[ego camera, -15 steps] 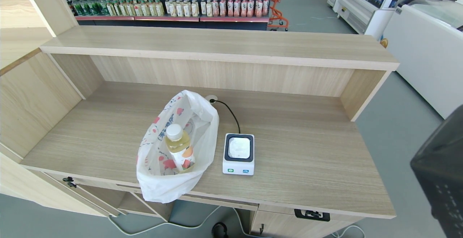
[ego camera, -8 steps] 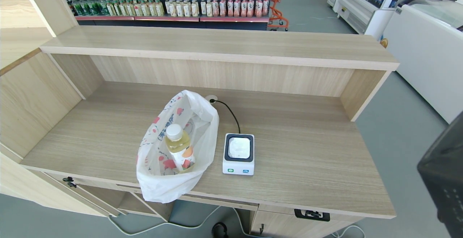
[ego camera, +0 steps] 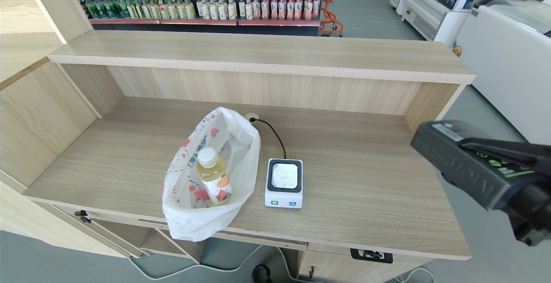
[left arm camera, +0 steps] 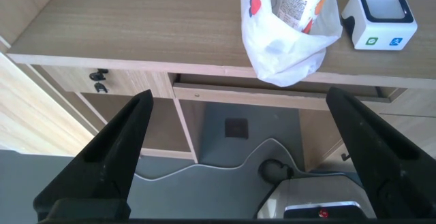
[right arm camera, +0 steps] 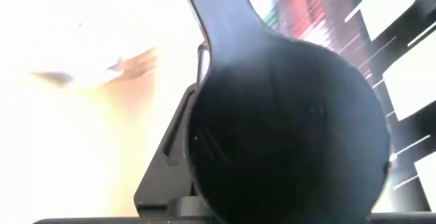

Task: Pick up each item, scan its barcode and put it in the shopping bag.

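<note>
While upright inside shopping bag (ego camera: 196,225) on counter (ego camera: 370,175), just beside scanner (ego camera: 284,183): bottle (ego camera: 212,172), full, judged fairly heavy, rigid, probably slick; best taken mid-body, below cap. Bag film limp. Left gripper (left arm camera: 238,96) spread wide, empty, higher than counter edge. Right arm (ego camera: 478,167): gripping a black device.

A white plastic shopping bag with red and blue print (ego camera: 193,227) stands open at the front of a pale wooden counter (ego camera: 366,188), its bottom sagging over the edge. Inside, 1 clear bottle of yellow drink with a white cap (ego camera: 212,172) stands upright. Just to the bag's right sits a white square barcode scanner (ego camera: 284,183), dark-framed glass face up, black cable (ego camera: 273,134) trailing back.
</note>
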Controlling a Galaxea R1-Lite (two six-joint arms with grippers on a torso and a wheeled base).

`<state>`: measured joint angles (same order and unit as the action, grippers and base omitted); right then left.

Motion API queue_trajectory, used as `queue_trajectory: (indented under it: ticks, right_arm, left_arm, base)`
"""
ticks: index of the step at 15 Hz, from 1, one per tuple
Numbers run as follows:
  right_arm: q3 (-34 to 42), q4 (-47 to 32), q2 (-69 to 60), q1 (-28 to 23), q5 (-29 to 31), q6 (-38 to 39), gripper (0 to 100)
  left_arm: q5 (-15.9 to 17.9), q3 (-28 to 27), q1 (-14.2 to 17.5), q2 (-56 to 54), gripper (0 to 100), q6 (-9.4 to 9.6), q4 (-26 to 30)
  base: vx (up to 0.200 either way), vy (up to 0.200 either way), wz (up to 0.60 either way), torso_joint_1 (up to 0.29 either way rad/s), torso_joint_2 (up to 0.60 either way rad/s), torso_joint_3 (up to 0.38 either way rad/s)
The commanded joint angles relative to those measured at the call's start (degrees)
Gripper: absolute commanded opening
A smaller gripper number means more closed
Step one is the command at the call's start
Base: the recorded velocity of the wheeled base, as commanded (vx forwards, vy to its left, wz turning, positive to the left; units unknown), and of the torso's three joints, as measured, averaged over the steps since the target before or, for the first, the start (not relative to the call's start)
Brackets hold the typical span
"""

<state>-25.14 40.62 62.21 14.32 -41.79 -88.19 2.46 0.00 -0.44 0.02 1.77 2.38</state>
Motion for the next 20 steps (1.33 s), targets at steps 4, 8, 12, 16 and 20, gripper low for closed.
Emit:
queue_trajectory:
  ticks: [4,8,12,16,20]
  right_arm:
    - [0.79,-18.65,-2.97,-19.77,-1.28,38.09,0]
    - [-2.99,-18.73,-1.21,-15.47,3.38,75.27,0]
    - [-14.24,-17.42,3.89,-4.13,3.73,114.64,0]
    - [-15.03,-10.38,12.76,-3.34,3.64,117.54,0]
    - [-15.47,-9.77,15.22,0.53,3.91,120.0,0]
  left_arm:
    - [0.0,0.0,0.0,-0.02,100,-0.01,0.0]
    - [0.0,0.0,0.0,-0.02,100,-0.01,0.0]
    - [0.0,0.0,0.0,-0.02,100,-0.01,0.0]
    - [0.0,0.0,0.0,-0.02,100,-0.01,0.0]
    - [0.0,0.0,0.0,-0.02,100,-0.01,0.0]
  base:
    - [0.0,0.0,0.0,0.0,0.0,0.0]
    - [0.0,0.0,0.0,0.0,0.0,0.0]
    - [0.0,0.0,0.0,0.0,0.0,0.0]
    - [0.0,0.0,0.0,0.0,0.0,0.0]
    - [0.0,0.0,0.0,0.0,0.0,0.0]
